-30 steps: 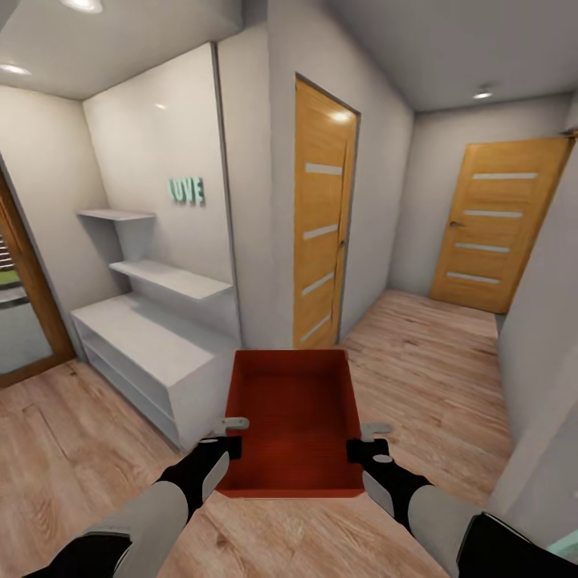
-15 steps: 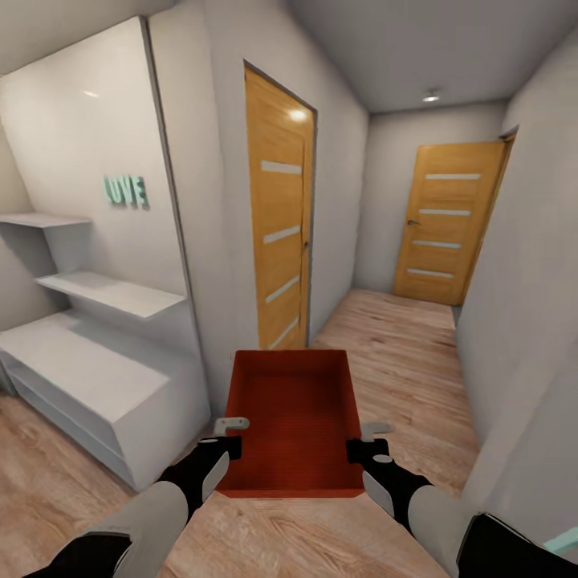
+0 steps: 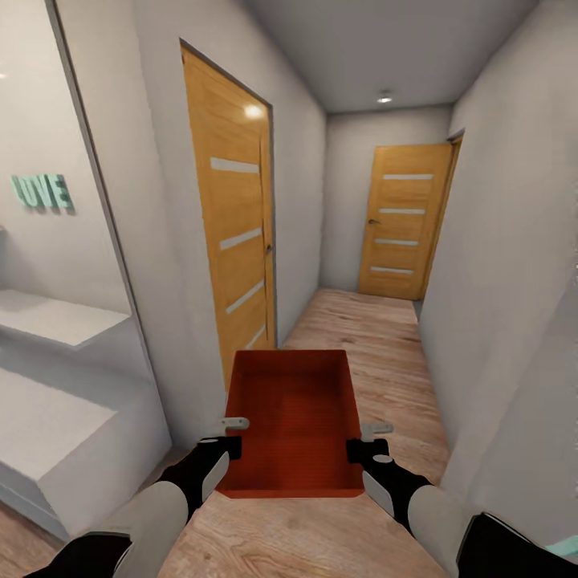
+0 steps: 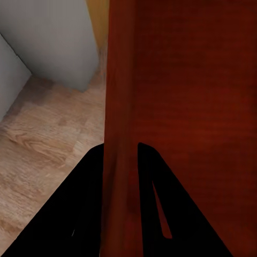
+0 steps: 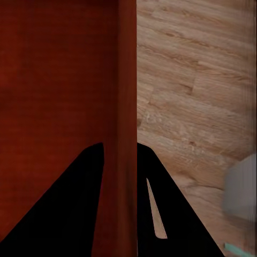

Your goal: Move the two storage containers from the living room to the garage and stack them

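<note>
The storage container [image 3: 294,421] is an orange-red bin with no lid, and nothing is in it. The robot carries it out in front of its body, up above the wood plank floor [image 3: 385,353]. The left gripper [image 3: 233,433] grips the bin's left wall and the right gripper [image 3: 371,440] grips its right wall. In the left wrist view the two dark fingers [image 4: 80,203] sit on either side of the thin red wall and pinch it. The right wrist view shows the same thing on the other wall, so both sets of jaws are closed tight on the bin.

The bin sits in the same spot between the arms as it did a second ago. What has changed is the room around it. The white shelves [image 3: 48,321] and the green LOVE letters [image 3: 42,193] have slid away to the left of the bin. The near wooden door [image 3: 233,233] stands closer to the bin and on its left. The far wooden door [image 3: 403,221] at the end of the hallway is almost straight ahead past the bin. So it looks like the robot has turned to the right and now faces down the hallway.

That likely means the robot is on its way out with the first bin. The garage, with its grey concrete, is not reached yet. Only this one bin is seen here, so the other bin probably needs another trip. The walls are close on both sides of the bin, so the robot should go straight and keep its tight hold.
</note>
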